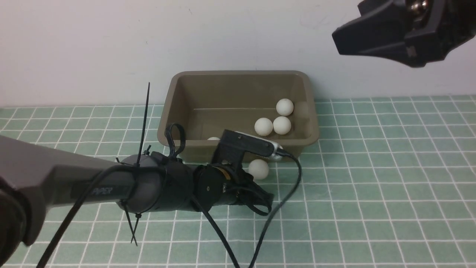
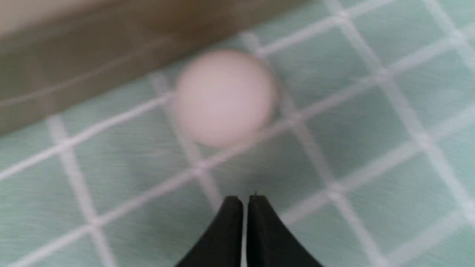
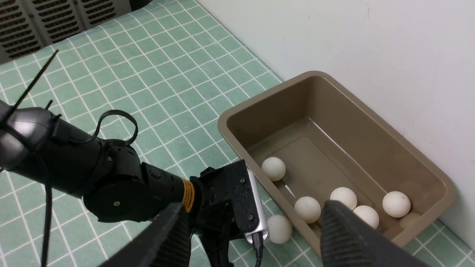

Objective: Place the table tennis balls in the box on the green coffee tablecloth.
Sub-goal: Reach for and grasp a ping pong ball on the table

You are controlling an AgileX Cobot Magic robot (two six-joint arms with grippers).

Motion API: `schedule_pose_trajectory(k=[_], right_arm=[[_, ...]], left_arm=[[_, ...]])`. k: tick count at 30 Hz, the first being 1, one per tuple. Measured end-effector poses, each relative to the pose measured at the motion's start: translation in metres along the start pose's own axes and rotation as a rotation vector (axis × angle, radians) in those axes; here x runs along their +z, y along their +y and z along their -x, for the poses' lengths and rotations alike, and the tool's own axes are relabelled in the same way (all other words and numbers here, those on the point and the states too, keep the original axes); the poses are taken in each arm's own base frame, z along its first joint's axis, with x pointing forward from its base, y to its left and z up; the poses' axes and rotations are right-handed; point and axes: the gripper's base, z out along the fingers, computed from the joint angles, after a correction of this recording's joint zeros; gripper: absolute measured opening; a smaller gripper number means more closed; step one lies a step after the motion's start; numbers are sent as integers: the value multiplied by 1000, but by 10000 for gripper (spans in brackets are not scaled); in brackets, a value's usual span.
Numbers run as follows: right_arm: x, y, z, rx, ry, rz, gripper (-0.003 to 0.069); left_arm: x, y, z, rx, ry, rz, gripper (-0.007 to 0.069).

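Observation:
The olive-brown box (image 1: 238,73) stands on the green coffee tablecloth (image 1: 372,186) against the back wall. Several white table tennis balls (image 3: 396,204) lie inside it, most toward its right end. One more ball (image 1: 258,168) rests on the cloth just outside the box's front wall. In the left wrist view this ball (image 2: 224,97) is blurred and lies a short way ahead of my left gripper (image 2: 245,200), which is shut with nothing between its tips. My right gripper (image 3: 252,211) hangs high above the box's right end, open and empty.
A white wall (image 1: 111,48) rises directly behind the box. The left arm's black cable (image 1: 282,197) loops over the cloth in front of the box. A slatted vent grille (image 3: 55,18) stands at the cloth's far left edge.

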Motion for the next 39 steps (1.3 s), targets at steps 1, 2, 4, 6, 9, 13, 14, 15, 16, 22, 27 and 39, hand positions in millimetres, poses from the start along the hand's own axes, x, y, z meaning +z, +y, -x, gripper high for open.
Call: schedule_pose_trajectory(k=[1, 2, 4, 6, 9, 13, 14, 15, 16, 22, 27, 39], right_arm=[[0, 0, 0, 0, 0, 0, 440], [0, 0, 0, 0, 0, 0, 440], [0, 0, 0, 0, -1, 0, 440], [0, 0, 0, 0, -1, 0, 440], [0, 0, 0, -2, -1, 0, 440], [0, -2, -1, 28, 13, -17, 440], [0, -2, -2, 34, 21, -26, 440], [0, -3, -3, 47, 31, -38, 440], [0, -5, -4, 60, 44, -52, 440], [-3, -17, -18, 113, 184, -199, 440], [-4, -18, -19, 152, 194, -217, 440], [14, -21, -36, 448, 357, -206, 440]], left_arm=[[-6, -10, 0, 33, 19, -29, 3], [-12, -18, 1, 51, 25, -50, -4], [-24, -32, 5, 87, 20, -87, -5], [-36, -41, 12, 112, -10, -110, -4], [-42, -43, 16, 115, -31, -116, -4], [-43, -42, 16, 122, -25, -116, -4], [-43, -42, 15, 126, -15, -119, -4], [-44, -42, 14, 134, 0, -123, -4], [-45, -43, 13, 142, 18, -128, -4], [-84, -46, 25, 214, 40, -182, 49], [-143, -36, 53, 234, -102, -189, 179], [-320, 36, 53, 88, -293, -17, 469]])
